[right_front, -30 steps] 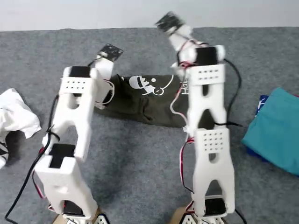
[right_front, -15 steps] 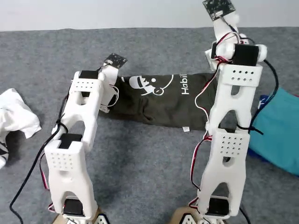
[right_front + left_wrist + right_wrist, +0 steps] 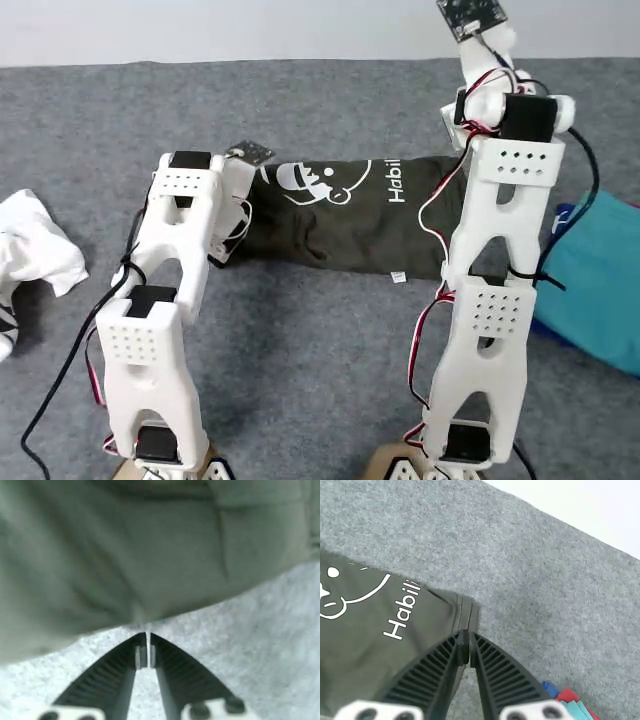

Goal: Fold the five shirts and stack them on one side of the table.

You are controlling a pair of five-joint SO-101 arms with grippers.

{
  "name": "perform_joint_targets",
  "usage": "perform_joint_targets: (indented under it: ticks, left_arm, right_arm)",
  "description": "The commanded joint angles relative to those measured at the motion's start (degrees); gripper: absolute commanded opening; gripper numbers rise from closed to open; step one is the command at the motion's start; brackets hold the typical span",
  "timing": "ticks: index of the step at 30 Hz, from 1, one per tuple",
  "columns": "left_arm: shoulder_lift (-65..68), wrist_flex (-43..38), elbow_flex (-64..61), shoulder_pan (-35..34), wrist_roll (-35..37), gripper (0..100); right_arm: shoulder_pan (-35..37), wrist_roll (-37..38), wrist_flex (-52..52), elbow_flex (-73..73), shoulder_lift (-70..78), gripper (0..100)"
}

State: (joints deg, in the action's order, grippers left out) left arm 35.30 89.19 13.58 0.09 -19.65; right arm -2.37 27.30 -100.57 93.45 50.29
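A grey carpeted table is running back to a pale wall. In its middle the dark green shirt is lying as a long band, print side up, stretching between the two arms. The left gripper is sitting at the band's left end, its jaws drawn nearly together just short of the hem. The right gripper is raised above the band's right end, jaws shut and empty. Both grips are biting only the very margin of the fabric, so a pull along the band is risking one end slipping free and the fold falling open. Lifting one end higher than the other is likely to twist the band. Farther out, a crumpled white shirt is lying at the left edge. A teal shirt is lying at the right, near the right arm, where a wide swing is threatening to drag it.
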Motion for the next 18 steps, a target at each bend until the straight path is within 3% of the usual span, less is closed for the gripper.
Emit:
perform_joint_targets:
  ticks: [1,7,13,18]
  left_arm:
    - [-2.5,1.1,1.8,-0.3,-0.8,2]
    - [-9.0,1.4,6.6,-0.3,-0.4,2]
    - [-16.9,1.3,8.3,-0.6,-0.4,2]
    - [-23.4,1.2,8.3,-7.5,-0.2,2]
  right_arm:
    - [-0.1,-0.5,-2.3,2.6,-4.0,0.9]
    - [0.7,-0.5,-2.3,2.5,-3.6,0.9]
    - [6.1,-0.7,-2.3,2.4,-3.5,0.9]
    - [11.6,-0.9,-2.3,-2.8,-1.5,0.9]
